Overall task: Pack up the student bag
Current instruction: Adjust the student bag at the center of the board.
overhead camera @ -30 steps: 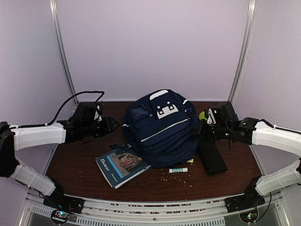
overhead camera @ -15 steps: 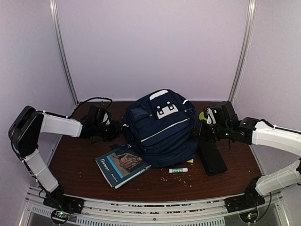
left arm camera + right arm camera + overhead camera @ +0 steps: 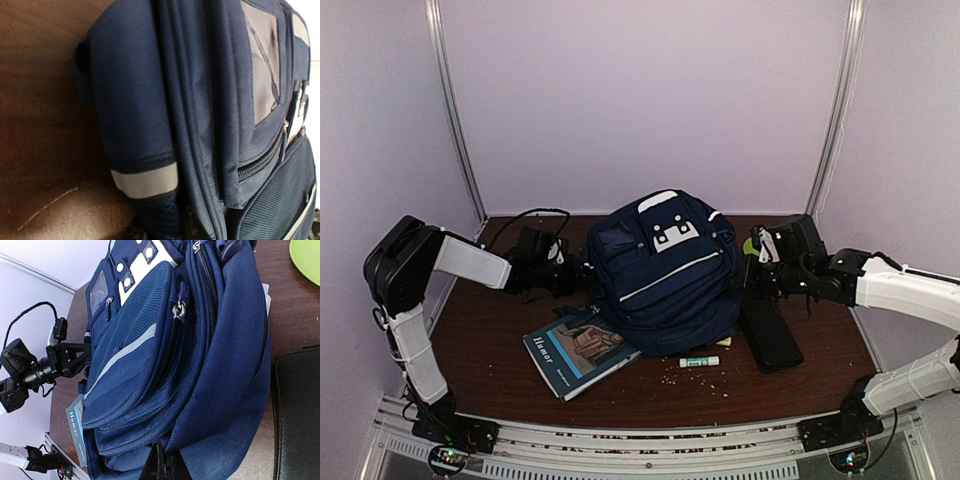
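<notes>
The student bag (image 3: 665, 265), navy with grey stripe trim and white buckle patches, stands in the middle of the table. My left gripper (image 3: 578, 272) presses against its left side. In the left wrist view the bag (image 3: 200, 100) fills the middle and right of the frame, and the left gripper (image 3: 167, 227) is open around the dark mesh fabric just below a grey stripe (image 3: 145, 180). My right gripper (image 3: 746, 279) is at the bag's right side. In the right wrist view its fingertips (image 3: 159, 466) are pinched together on a fold of the bag (image 3: 200, 365).
A blue book (image 3: 580, 350) lies at the bag's front left, partly under it. A glue stick (image 3: 699, 361) and crumbs (image 3: 705, 378) lie in front. A flat black case (image 3: 770, 330) lies under the right gripper. A green object (image 3: 306, 255) sits behind it.
My left arm has swung right up to the bag's left side and its jaws are open around the fabric there. The right arm and the bag have stayed put.
</notes>
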Robot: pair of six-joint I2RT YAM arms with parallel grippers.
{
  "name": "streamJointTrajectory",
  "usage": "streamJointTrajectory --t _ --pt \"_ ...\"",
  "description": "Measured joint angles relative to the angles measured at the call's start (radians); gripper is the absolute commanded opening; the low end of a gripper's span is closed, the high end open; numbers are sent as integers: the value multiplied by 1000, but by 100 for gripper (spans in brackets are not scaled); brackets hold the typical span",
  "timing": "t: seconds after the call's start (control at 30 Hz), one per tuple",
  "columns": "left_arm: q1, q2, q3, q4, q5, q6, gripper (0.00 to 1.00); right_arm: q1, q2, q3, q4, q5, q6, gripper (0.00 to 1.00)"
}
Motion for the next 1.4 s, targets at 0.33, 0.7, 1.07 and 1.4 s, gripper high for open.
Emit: streamJointTrajectory --t 0.33,0.7,1.07,1.4 --pt "5 -95 -47 38 -11 16 0 0 16 128 -66 -13 -52 0" --pt "26 -615 -107 -146 -210 156 0 18 163 509 -174 -14 -145 0" --pt "39 -1051 -272 -372 -473 237 0 108 455 814 -168 -59 -179 0" --pt "39 -1225 -443 -483 -555 240 0 132 606 835 -134 -85 -167 0"
